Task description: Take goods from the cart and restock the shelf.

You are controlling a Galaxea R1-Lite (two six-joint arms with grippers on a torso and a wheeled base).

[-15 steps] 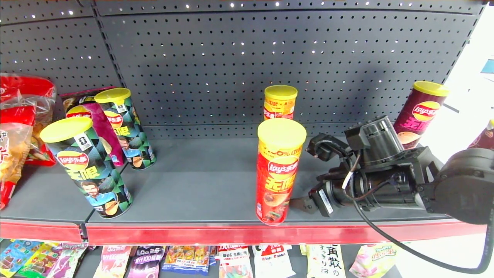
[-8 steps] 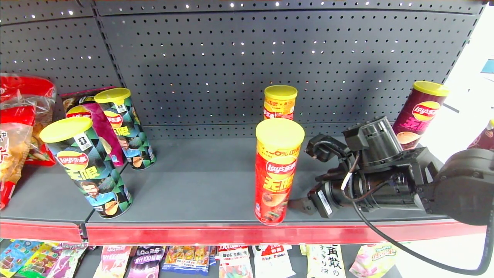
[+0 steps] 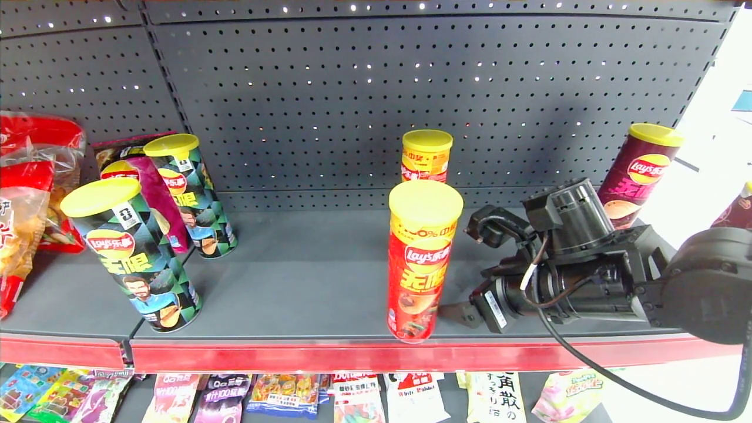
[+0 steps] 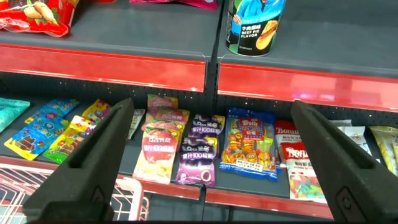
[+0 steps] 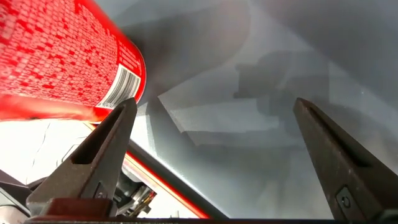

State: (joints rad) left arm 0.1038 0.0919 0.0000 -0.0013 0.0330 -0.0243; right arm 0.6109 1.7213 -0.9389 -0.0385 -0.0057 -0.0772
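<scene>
The red can (image 3: 420,264) stood upright at the front edge of the shelf (image 3: 305,282), at 6 o'clock from a rear can (image 3: 426,155) by the back panel. The right pincer (image 5: 214,106) lay low over the shelf at 3 o'clock from the red can's base. Its jaws were spread wide and held nothing. One finger (image 5: 99,155) sat just beside the can's bottom rim; I could not tell whether it touched. A purple can (image 3: 640,173) stood at 1 o'clock from that pincer. A green can (image 3: 132,252) stood well apart at 9 o'clock from the red can. The left pincer (image 4: 211,106), wide open and empty, faced snack bags (image 4: 199,149) below the shelf.
</scene>
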